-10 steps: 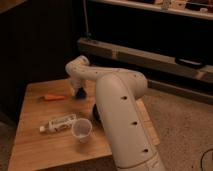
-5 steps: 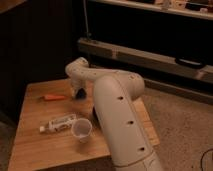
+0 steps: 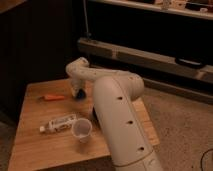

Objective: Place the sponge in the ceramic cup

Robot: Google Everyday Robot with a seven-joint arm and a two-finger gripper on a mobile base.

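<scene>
One sponge (image 3: 80, 94), blue, probably light and squashy, best gripped across its middle; gripper (image 3: 78, 92), at table's (image 3: 35, 150) 12 o'clock, pinches it; cup (image 3: 81, 131) at its 6 o'clock.

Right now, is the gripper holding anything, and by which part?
The gripper, low over the table behind the arm, seems shut on the sponge; the gripped part is hidden.

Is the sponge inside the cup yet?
No, the blue sponge sits in the shut jaws farther back on the table, apart from the cup.
</scene>
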